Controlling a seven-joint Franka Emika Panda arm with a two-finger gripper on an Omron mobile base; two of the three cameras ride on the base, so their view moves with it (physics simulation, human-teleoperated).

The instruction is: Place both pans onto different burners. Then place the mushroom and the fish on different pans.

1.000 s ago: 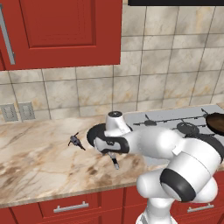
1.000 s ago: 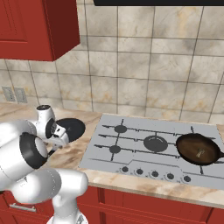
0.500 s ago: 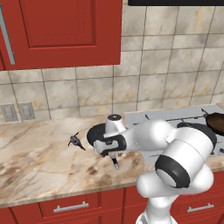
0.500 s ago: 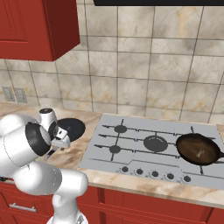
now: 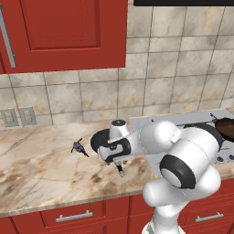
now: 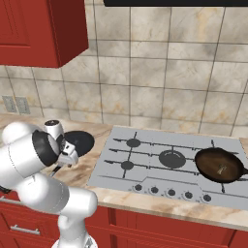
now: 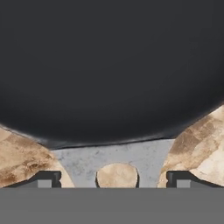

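Observation:
The wide flat black pan (image 5: 97, 140) lies on the marble counter left of the cooktop (image 6: 150, 167). In the hand view the black pan (image 7: 109, 65) spreads across the top, and its grey handle (image 7: 87, 159) runs toward me. My gripper (image 7: 113, 178) is open, one fingertip on each side of the handle, hovering low over the pan (image 6: 81, 141). The deeper brown pan (image 6: 220, 164) rests on the right burner. The grey-blue fish (image 5: 78, 147) lies on the counter just left of the black pan. I cannot make out the mushroom.
The middle burner (image 6: 172, 157) and two left burners (image 6: 132, 143) are bare. Knobs (image 6: 170, 192) line the cooktop's front. A red wall cabinet (image 5: 64, 32) hangs above the counter, and wall outlets (image 5: 18, 117) sit at the far left.
My hand has sunk slightly toward the black pan's handle and the elbow has swung. Pans and fish have stayed put.

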